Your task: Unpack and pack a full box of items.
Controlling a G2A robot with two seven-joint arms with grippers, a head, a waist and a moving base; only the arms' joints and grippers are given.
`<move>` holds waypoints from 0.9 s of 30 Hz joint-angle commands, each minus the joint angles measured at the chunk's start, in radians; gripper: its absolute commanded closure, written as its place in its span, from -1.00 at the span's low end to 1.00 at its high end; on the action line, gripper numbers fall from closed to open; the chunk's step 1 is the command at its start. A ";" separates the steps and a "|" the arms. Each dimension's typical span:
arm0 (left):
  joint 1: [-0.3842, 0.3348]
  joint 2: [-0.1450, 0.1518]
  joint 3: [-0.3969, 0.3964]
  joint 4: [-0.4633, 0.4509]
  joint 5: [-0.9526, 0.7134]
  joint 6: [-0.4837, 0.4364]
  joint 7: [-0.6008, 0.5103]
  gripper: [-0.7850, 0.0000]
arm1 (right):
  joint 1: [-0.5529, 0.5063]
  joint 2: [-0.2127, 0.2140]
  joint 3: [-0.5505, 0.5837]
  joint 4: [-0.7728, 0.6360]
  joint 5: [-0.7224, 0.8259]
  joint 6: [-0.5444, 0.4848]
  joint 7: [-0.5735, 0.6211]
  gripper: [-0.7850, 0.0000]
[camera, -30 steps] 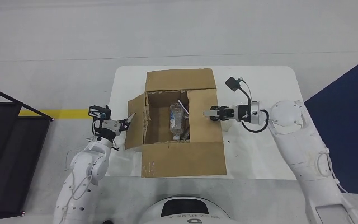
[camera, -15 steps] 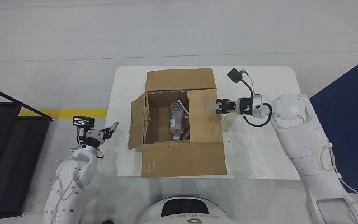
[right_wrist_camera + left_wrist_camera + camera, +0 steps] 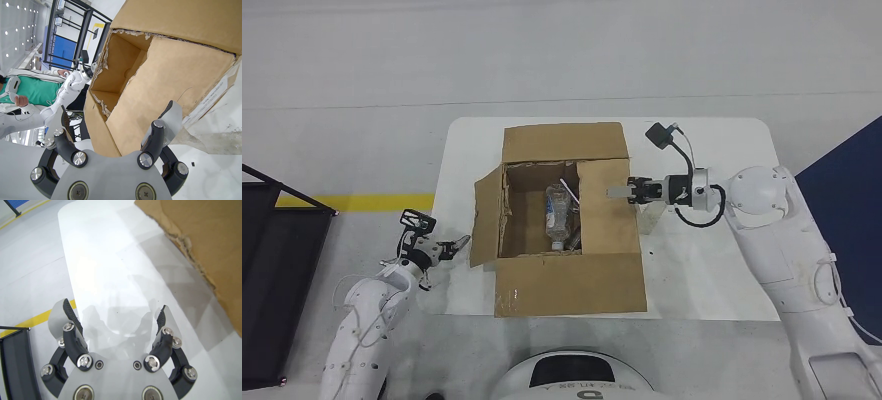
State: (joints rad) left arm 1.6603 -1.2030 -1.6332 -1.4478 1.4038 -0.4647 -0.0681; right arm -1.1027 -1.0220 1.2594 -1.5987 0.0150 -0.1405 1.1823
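Cardboard box (image 3: 567,285) sits at ctr of the top view on the white surface (image 3: 702,270), w/ three flaps folded out and the right one lying inward over part of the opening. A clear plastic bottle (image 3: 556,213) lies on its side in the well, long axis running top-to-bottom of the frame. There's a thin white stick-like item near its upper end and sth dark at its lower right, both too small to name.

Right gripper (image 3: 614,190) hangs over the right flap (image 3: 607,225), right of ctr. Its wrist view shows the fingers spread wide w/ the flap's edge running in between them, not pinched, holding nothing.

Left gripper (image 3: 457,243) is at lower left of the box, just off the left flap (image 3: 485,215) and by the surface's edge. Its fingers are also spread wide, w/ bare surface below and nothing held.

Handling, as a judgement:
- **Bottle:** prob. light, smooth, round and thin-walled, so it can roll, slip or dent under a hard squeeze. Best hold is across the mid-body, fingers square to the long axis, w/ moderate force.
- **Well:** narrow, so come in from straight above.
- **Flaps:** stiff but ragged at the torn edges, and may spring back over the opening.
- **Box:** looks light enough to slide if a flap gets pushed.
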 commanded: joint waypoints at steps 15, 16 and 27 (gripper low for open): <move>-0.002 0.008 0.069 -0.023 0.102 -0.009 0.013 -1.00 | -0.014 0.010 0.007 0.003 0.025 -0.007 -0.005 -1.00; -0.005 0.008 0.071 -0.021 0.092 -0.012 0.017 -1.00 | -0.014 0.010 0.007 0.003 0.025 -0.007 -0.005 -1.00; -0.009 0.007 0.021 -0.033 -0.213 -0.079 0.047 -1.00 | -0.014 0.010 0.007 0.003 0.025 -0.007 -0.005 -1.00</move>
State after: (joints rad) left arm 1.6505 -1.1968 -1.6047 -1.4766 1.2294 -0.5318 -0.0234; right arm -1.1167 -1.0120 1.2668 -1.5952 0.0397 -0.1471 1.1771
